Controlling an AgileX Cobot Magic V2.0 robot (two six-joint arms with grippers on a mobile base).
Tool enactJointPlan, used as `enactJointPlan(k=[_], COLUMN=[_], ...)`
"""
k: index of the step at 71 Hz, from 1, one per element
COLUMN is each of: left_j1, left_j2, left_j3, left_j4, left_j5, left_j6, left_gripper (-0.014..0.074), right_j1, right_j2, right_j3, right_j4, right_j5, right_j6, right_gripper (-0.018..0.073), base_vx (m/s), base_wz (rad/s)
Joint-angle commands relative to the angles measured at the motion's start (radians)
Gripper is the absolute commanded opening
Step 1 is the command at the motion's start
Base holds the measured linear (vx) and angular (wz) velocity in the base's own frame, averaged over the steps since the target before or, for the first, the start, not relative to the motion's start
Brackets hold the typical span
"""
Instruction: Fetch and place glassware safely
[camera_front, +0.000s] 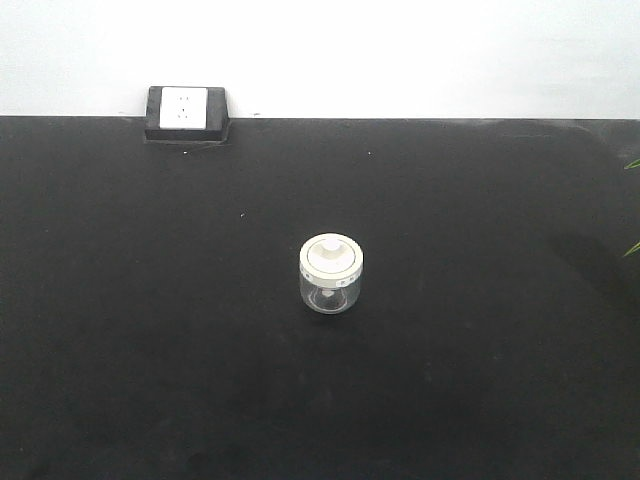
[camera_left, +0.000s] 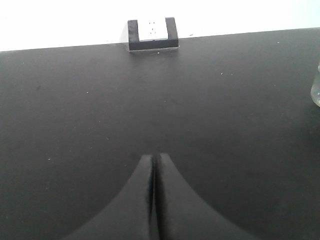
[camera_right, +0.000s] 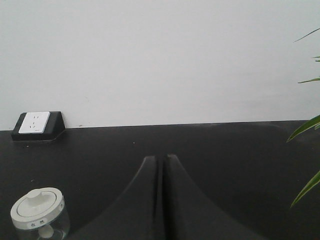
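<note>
Left end effector (camera_left: 154, 162): its two dark fingers fill the bottom of the left wrist view, pressed together with only a thin seam between them, gripping nothing. It sits low over the black worktop (camera_left: 100, 110).

Right end effector (camera_right: 161, 162): likewise pressed together, fingers meeting along a narrow line, nothing between them.

Glassware (camera_front: 331, 274): a squat clear jar with a round cream-white lid and a central knob, standing upright on the worktop near its middle in the front view. In the right wrist view it stands at the lower left corner, to the left of the right end effector and clear of it, no contact. In the left wrist view only a sliver of clear glass shows at the right edge, well apart from the left end effector; this is probably the same jar, though too little is visible to be certain. The jar therefore stands between the two end effectors, touched by neither.

Beyond the jar: a black-housed white socket box (camera_front: 185, 113) at the worktop's far edge against the white wall (camera_right: 160, 55). Green plant leaves (camera_right: 305, 127) enter at the right margin.
</note>
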Motion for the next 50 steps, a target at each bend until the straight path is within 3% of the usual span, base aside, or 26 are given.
enactJointPlan(k=[1,5,12,26,36,43,50], left_j1=[0.001,0.001,0.001,0.001,0.001,0.001,0.001], left_j2=[-0.012,-0.012,-0.012,-0.012,-0.012,-0.012,-0.012], left_j3=[0.031,0.031,0.031,0.031,0.031,0.031,0.031], left_j4=[-0.006,-0.006,-0.006,-0.006,-0.006,-0.006,-0.006], left_j5=[-0.067,-0.067,-0.067,-0.067,-0.067,-0.067,-0.067], left_j6=[-0.002,-0.002,-0.002,-0.002,-0.002,-0.002,-0.002], left_gripper=[-0.0007,-0.0007,-0.0007,-0.0007,-0.0007,-0.0007,-0.0007], right_j1=[-0.008,-0.008,-0.008,-0.008,-0.015,-0.055,-0.122], right_j2=[0.006,0.006,0.020,0.069,0.085,0.085,0.085], right_j3=[-0.028,-0.028,-0.028,-0.028,-0.028,-0.028,-0.028], right_j4=[0.020,0.065,0.212,0.672,0.896,1.022,1.091], right_j5=[-0.017,-0.009,0.009,0.042,0.036,0.022,-0.002], right_j6=[-0.008,-0.041,-0.205,-0.741,-1.038,-1.154,-1.190], right_gripper=[-0.0003,-0.0003,-0.0003,-0.0003,-0.0003,-0.0003,-0.0003], base_vx=[0.00,0.00,0.00,0.00,0.00,0.00,0.00], base_wz=[0.00,0.00,0.00,0.00,0.00,0.00,0.00])
